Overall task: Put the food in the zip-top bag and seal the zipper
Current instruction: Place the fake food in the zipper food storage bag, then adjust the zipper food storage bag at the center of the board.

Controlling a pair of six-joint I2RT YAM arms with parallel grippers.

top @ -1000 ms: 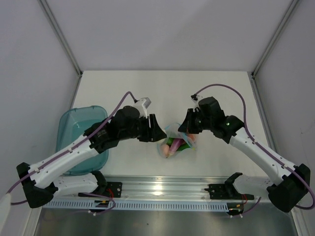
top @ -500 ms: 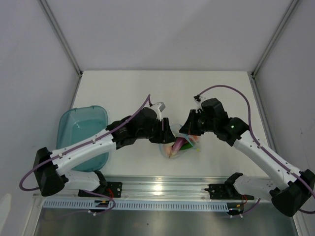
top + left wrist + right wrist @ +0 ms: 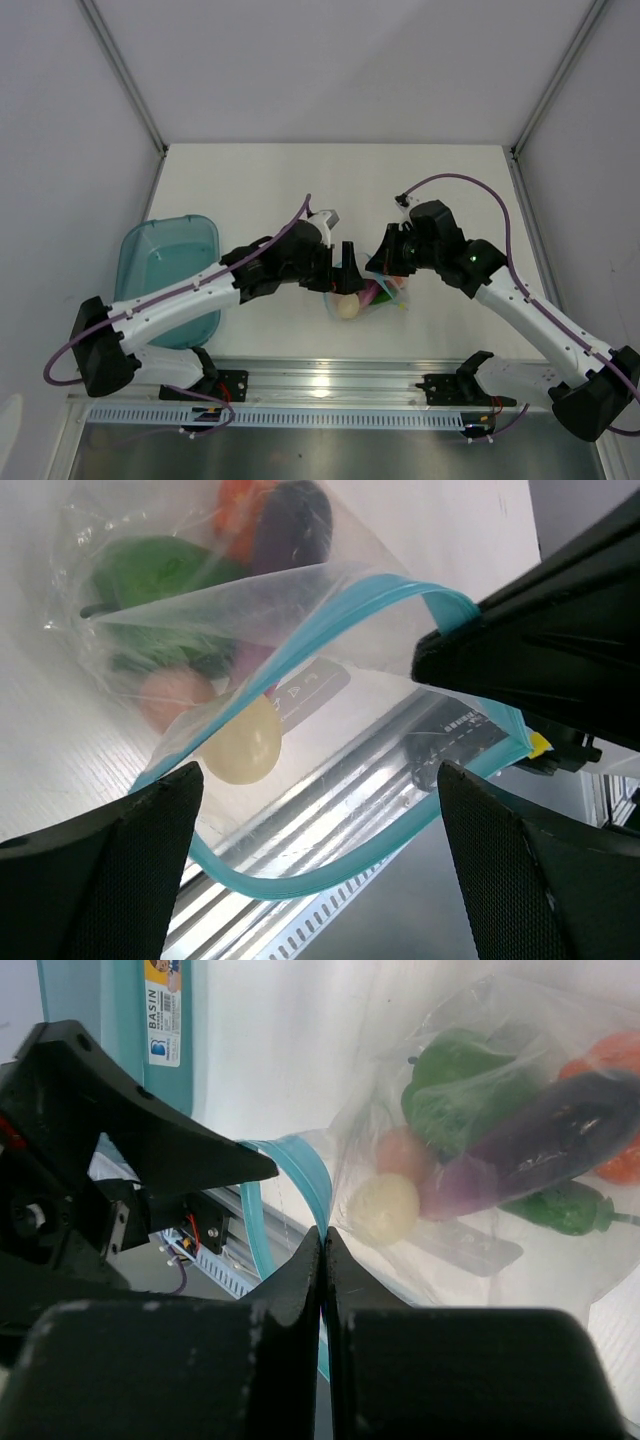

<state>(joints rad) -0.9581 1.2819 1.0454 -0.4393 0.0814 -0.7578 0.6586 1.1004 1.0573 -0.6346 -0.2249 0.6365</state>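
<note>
Far left on the white table (image 3: 420, 190): one teal tray (image 3: 160, 262), translucent, one printed sticker on its rim in the right wrist view.

Next rightward: left arm (image 3: 190, 295), first of two, stretched from the near-left corner toward the table's middle. At its tip, left gripper (image 3: 346, 272), released, two fingers (image 3: 100, 880) spread wide, grasping nothing, positioned just beside the bag's mouth.

Middle, near the one metal rail (image 3: 330, 385) along the front edge: one clear bag (image 3: 375, 298), resting on the table, one white label (image 3: 312, 690) on its side. One light-blue zipper (image 3: 330, 605) along the mouth, unsealed, its two sides parted in a loop.

Food, all inside the bag:
- one green pepper (image 3: 450, 1075)
- one dark purple eggplant (image 3: 565, 1115)
- two eggs: one pink egg (image 3: 403, 1150), one cream egg (image 3: 385, 1207), touching each other
- one slim green pod (image 3: 560, 1210)
- orange fruit (image 3: 612, 1058), visible as two patches on either side of the eggplant; one piece or two, cannot tell
- one violet patch (image 3: 462, 1185) beside the eggs; separate piece or end of the eggplant, cannot tell

Right of the bag: right gripper (image 3: 322, 1240), clenched on the zipper, two fingers pressed flat together with the blue strip pinched between. Behind it, right arm (image 3: 540, 310), second of two, running back to the near-right corner.
</note>
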